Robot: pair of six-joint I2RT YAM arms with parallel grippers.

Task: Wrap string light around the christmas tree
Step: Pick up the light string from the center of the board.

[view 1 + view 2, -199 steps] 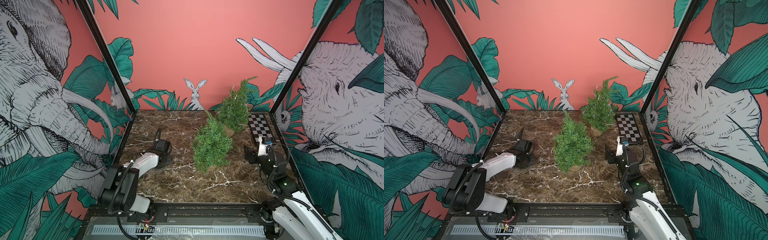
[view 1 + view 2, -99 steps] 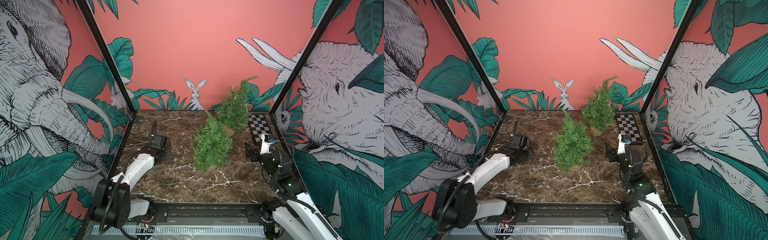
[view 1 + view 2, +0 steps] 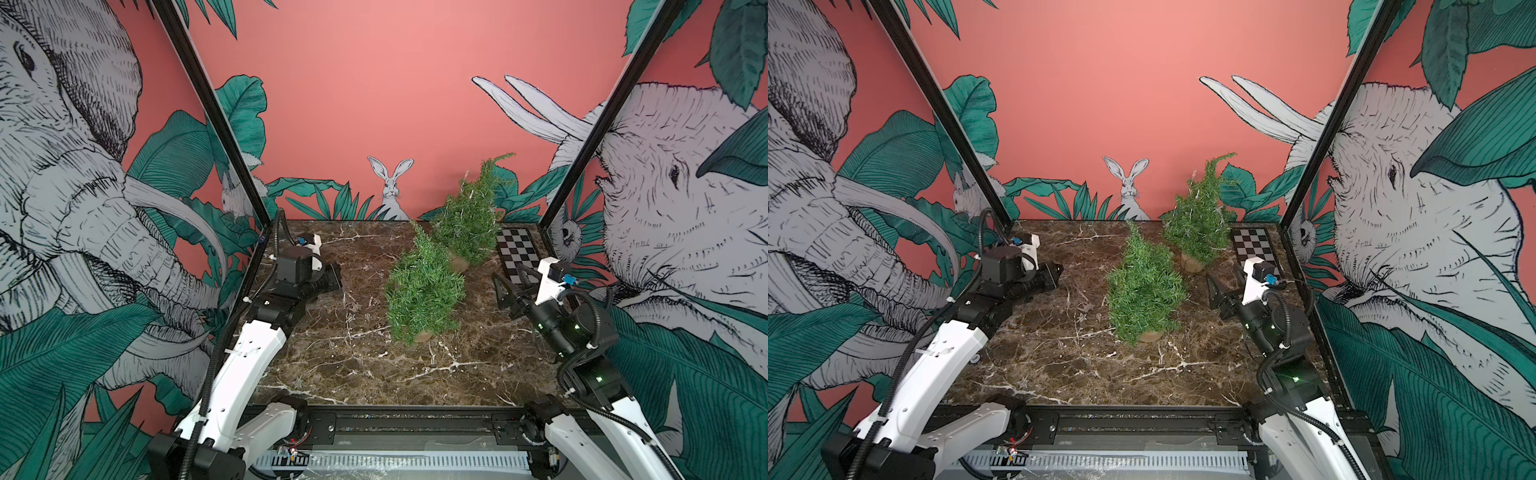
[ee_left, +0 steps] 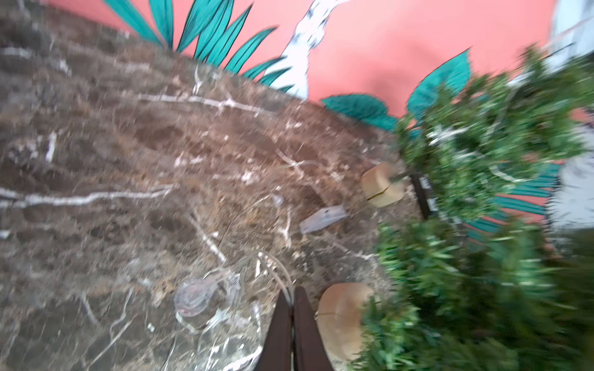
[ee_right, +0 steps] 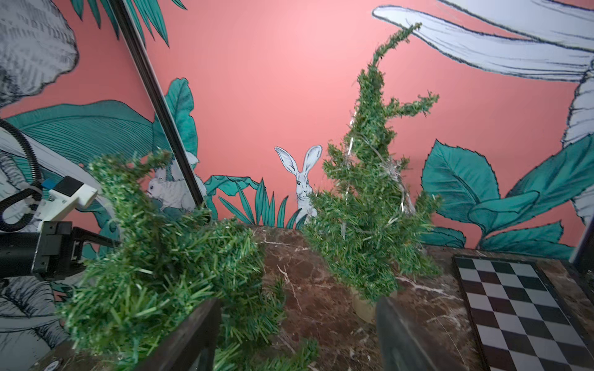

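Picking up: our left gripper point(image 4: 293, 297) seems to pinch a strand of the string light point(image 4: 205, 289) heaped just beside its fingertips point(image 4: 281, 313), our right gripper point(image 5: 297, 316) is spread, and next we must carry the strand round the christmas tree point(image 3: 422, 291) ahead.

My right hand point(image 5: 297, 308) stands wide open, with the nearer Christmas tree point(image 5: 160, 250) standing clear of its fingers point(image 5: 189, 337). Beyond, a farther tree point(image 5: 363, 225) carries thin silvery string light point(image 5: 398, 180). A checkerboard point(image 5: 520, 308) lies on the marble tabletop point(image 5: 315, 276).
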